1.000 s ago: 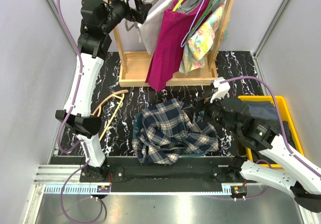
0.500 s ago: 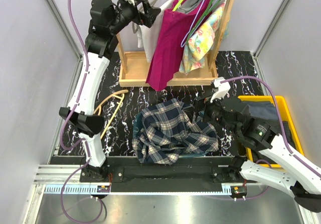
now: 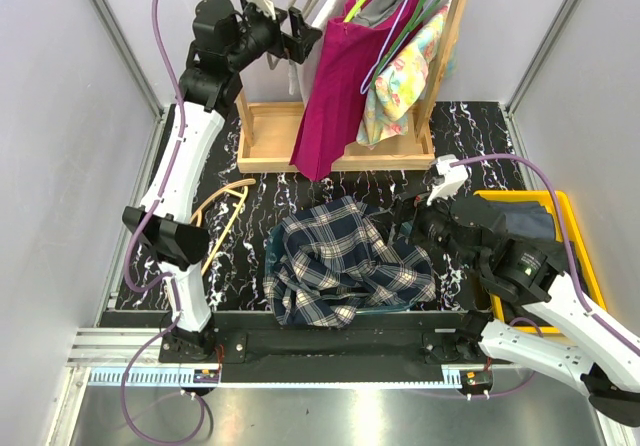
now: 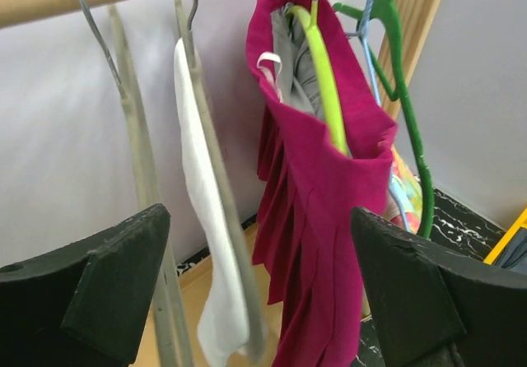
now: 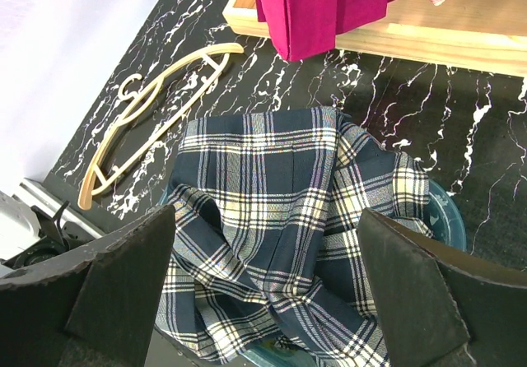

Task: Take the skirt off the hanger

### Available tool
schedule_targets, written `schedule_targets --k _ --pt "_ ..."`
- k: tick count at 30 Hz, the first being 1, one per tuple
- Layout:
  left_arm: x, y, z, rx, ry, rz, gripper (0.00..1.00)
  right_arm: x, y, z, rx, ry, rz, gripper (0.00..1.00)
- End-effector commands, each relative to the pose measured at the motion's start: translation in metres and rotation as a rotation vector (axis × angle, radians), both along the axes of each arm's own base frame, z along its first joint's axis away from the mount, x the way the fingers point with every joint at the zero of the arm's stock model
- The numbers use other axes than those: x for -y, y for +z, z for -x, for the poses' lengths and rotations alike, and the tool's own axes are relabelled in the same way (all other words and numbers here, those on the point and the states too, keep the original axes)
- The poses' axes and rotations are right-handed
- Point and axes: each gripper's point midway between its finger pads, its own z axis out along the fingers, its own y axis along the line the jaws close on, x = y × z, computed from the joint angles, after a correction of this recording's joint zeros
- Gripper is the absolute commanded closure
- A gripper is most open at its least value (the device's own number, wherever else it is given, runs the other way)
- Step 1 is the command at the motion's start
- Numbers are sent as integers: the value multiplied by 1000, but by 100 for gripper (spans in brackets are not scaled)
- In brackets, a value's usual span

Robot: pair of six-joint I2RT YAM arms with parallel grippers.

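Up at rack [image 3: 262, 136], L gripper [image 4: 259, 243] spread facing magenta skirt [image 4: 321, 186]; R gripper [image 5: 265, 243] spread, prob. above plaid cloth [image 5: 247, 161].

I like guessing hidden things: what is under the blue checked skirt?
A blue-green round tub sits under the plaid skirt; only bits of its rim peek out. The skirt covers the tub's inside, so anything in there cannot be seen.

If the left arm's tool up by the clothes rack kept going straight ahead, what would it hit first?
Probably the hanging white garment, or the magenta skirt beside it. The open left tool aims roughly between them, and depth is unclear.
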Motion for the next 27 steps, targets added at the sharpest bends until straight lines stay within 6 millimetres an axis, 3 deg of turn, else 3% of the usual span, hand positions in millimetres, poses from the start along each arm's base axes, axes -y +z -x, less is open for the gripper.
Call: schedule_targets --k 1,10,16,20,23,24,25,27 --pt "-6 -2 -7 10 25 -4 5 0 1 1 -4 -8 -20 2" --pt "-7 -16 -13 -16 37 -29 9 0 1 0 -7 -13 -22 9" --pt "-6 -16 -14 -19 37 -27 18 -2 -2 1 -24 -12 -32 10" --pt "-5 -13 -9 -10 27 -36 37 -3 -4 1 -31 -13 -34 10" --pt "-5 -14 -11 -12 29 -49 73 -3 -3 1 -31 -13 -36 10" --pt "-5 -13 -11 -12 32 -49 91 -3 -3 1 -32 -13 -35 10" --pt "-6 -13 -11 -17 43 -50 100 -3 -4 1 -35 -12 -34 9" --pt "-6 -14 -11 -19 49 -50 100 -3 -5 1 -36 -13 -35 10"
